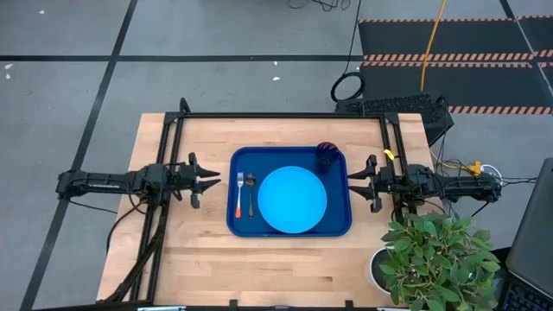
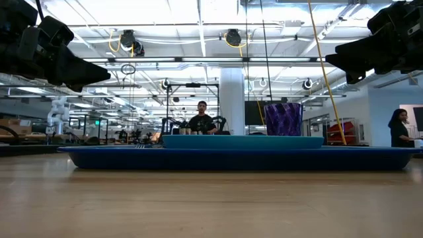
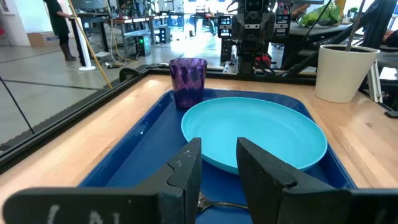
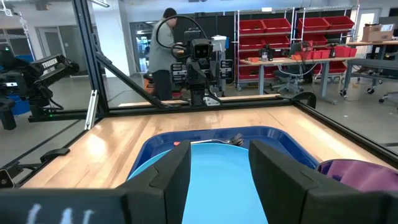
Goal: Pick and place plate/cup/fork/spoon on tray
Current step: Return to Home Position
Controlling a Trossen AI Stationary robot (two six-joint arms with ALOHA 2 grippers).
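Table: a light wooden table inside a black frame, in a big workshop hall with grey floor.
Tray: the dark-blue tray lies in the middle of the table, between the two arms.
Plate: the sky-blue plate lies flat inside the tray, in its centre.
Cup: the purple cup stands upright in a tray corner on the right arm's side, just beside the plate.
Fork: the fork lies in the tray on the left arm's side of the plate, orange handle pointing to the near edge.
Spoon: the spoon lies just beside the fork, parallel, between fork and plate.
Left gripper: the left gripper hangs above the table just outside the tray; jaws apart, holding nothing.
Right gripper: the right gripper hangs at the tray's opposite short edge; jaws apart, holding nothing.
Plant: a green plant in a white pot stands at the table corner near the right arm.
People: some persons show far in the hall behind the table.
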